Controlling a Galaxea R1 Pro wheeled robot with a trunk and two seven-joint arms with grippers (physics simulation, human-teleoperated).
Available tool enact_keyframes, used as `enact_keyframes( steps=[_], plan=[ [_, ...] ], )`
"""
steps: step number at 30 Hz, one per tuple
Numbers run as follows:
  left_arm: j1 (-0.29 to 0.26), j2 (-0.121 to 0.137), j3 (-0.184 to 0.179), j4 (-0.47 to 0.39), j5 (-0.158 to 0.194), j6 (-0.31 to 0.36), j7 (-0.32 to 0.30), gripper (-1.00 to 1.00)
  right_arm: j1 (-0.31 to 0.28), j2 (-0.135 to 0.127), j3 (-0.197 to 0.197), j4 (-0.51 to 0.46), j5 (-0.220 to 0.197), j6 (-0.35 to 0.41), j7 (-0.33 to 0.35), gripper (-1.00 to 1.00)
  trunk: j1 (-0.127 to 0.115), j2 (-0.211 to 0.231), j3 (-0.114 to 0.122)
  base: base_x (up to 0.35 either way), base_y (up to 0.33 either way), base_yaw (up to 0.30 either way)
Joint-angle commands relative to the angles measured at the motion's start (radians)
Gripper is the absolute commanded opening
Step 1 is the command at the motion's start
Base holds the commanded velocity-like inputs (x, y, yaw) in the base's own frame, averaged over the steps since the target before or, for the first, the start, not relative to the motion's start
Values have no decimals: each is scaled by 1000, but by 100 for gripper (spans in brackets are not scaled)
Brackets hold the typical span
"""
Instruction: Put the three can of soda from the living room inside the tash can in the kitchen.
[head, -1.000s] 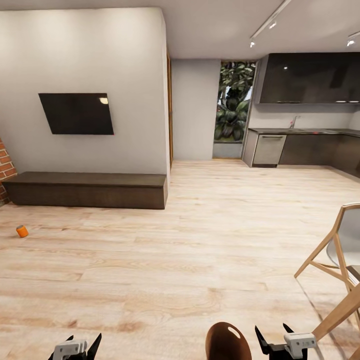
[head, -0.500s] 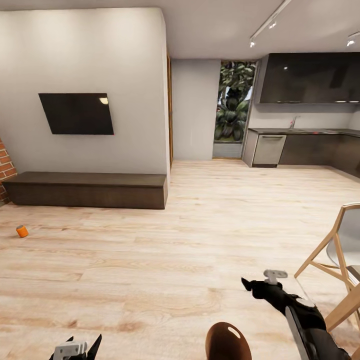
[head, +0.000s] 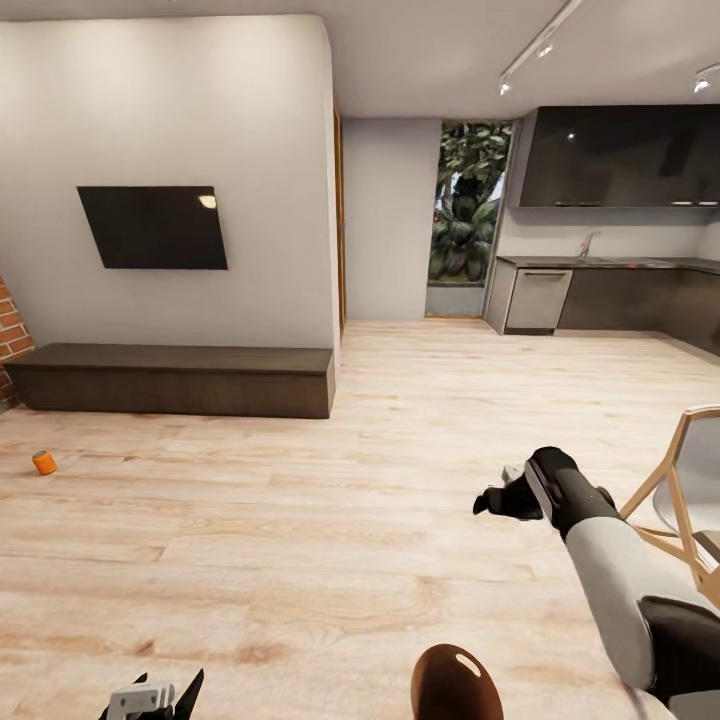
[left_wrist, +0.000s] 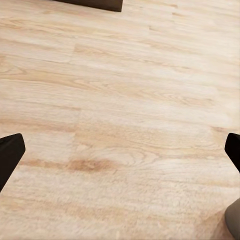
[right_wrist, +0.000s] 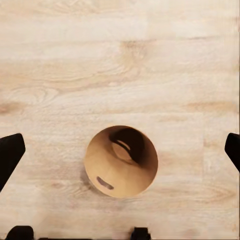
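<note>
Right end effector (head: 492, 500): raised well above the floor, higher and further forward than half a second ago, when it sat lower near the chair; a second ago it was at the bottom edge of the head view. Its fingers (right_wrist: 11, 152) stand wide apart with nothing between them. In the right wrist view it looks straight down into the tash can (right_wrist: 121, 161), brown inside, upright on the plank floor (right_wrist: 120, 60), directly below the spread fingers and apart from them. In the head view the bin's brown rim (head: 456, 684) shows at the bottom edge, unchanged in place.

Right arm: white forearm now stretches up from the lower right corner, crossing in front of the wood-framed chair (head: 690, 480).

Left end effector (head: 150, 697): low at the bottom edge, same place as before. Left wrist view shows its fingertips (left_wrist: 10, 152) spread wide over bare floor, empty.

One orange can of soda (head: 44, 462) stands upright on the floor at far left, near the long dark bench (head: 175, 378) under the wall screen (head: 155, 227); it has not moved. Kitchen (head: 610, 290) at the far right rear, well apart from the bin.
</note>
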Motion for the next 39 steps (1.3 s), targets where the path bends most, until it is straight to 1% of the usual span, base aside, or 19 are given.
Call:
enact_keyframes(
  steps=[1, 2, 3, 7, 10, 16, 21, 27, 39],
  plan=[
    [0, 0, 0, 0, 0, 0, 0, 100, -24, -7, 1, 54, 5, -2, -5, 100, 0, 0, 0, 0, 0, 0],
    [0, 0, 0, 0, 0, 0, 0, 100, -80, -23, 3, 193, 19, -11, -24, 100, 0, 0, 0, 0, 0, 0],
    [0, 0, -1, 0, 0, 0, 0, 100, -94, -28, 3, 230, 21, -13, -34, 100, 0, 0, 0, 0, 0, 0],
    [0, 0, -1, 0, 0, 0, -1, 100, -108, -36, 3, 270, 24, -14, -53, 100, 0, 0, 0, 0, 0, 0],
    [0, 1, -1, 0, 0, -1, -2, 100, -112, -44, 3, 281, 25, -14, -63, 100, 0, 0, 0, 0, 0, 0],
    [0, 0, -1, 0, 0, -1, -1, 100, -116, -79, 1, 294, 24, -13, -80, 100, 0, 0, 0, 0, 0, 0],
    [0, 1, -1, 0, 0, -1, 0, 100, -117, -92, 0, 296, 24, -15, -82, 100, 0, 0, 0, 0, 0, 0],
    [0, 0, -1, 0, 0, -1, 1, 100, -117, -99, 1, 292, 25, -18, -80, 100, 0, 0, 0, 0, 0, 0],
    [0, -2, 0, -1, 1, 1, 1, 100, -117, -99, 7, 288, 29, -21, -77, 100, 0, 0, 0, 0, 0, 0]
  ],
)
